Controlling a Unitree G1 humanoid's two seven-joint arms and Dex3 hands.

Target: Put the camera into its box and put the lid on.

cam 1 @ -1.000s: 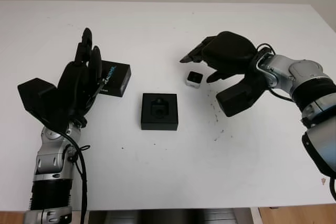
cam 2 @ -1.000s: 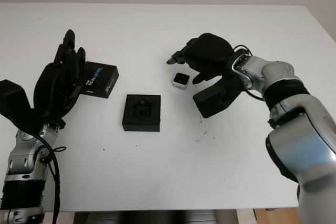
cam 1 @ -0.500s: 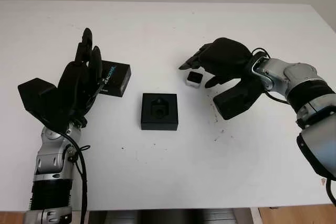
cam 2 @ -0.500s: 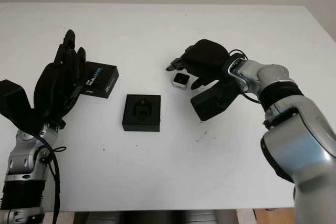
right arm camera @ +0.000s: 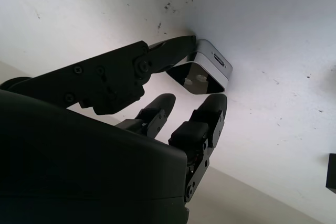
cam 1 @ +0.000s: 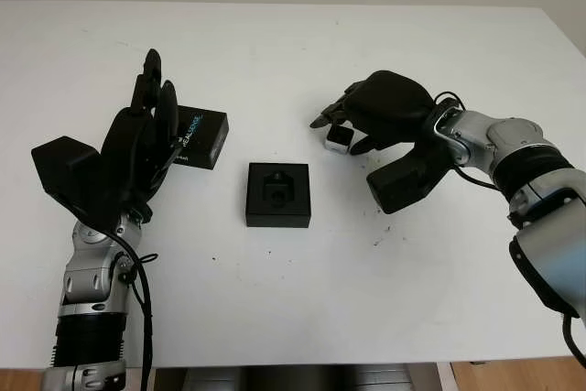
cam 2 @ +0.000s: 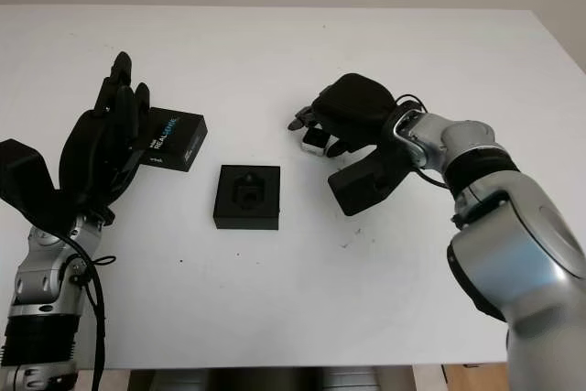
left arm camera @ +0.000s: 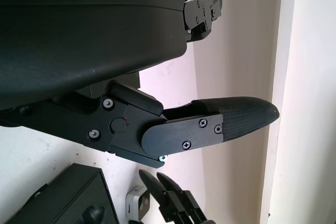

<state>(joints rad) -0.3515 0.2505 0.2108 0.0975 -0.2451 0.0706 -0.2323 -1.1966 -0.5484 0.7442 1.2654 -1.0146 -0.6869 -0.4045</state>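
Reaching over the small camera, the right hand has its black fingers curled around it. One finger touches one side of the camera and two fingertips are close on the other side, but the fingers are not yet clamped on it. The camera is a little silver cube with a dark shiny front, and it sits between the fingertips, still on the white table.

The open black box lies on the table well apart from those fingers, off to the side of the right hand's fingertips. It has a dark shaped hollow in its middle.

The lid is a flat black piece lying just to the right of the left hand's fingers. It has white and blue writing on it. The white part may say "REAL", but the letters are too small to read for sure.

The left hand is open and holds nothing. It is raised beside the lid, with its fingers pointing away from the robot.

Some small dark specks lie on the table under the right wrist.
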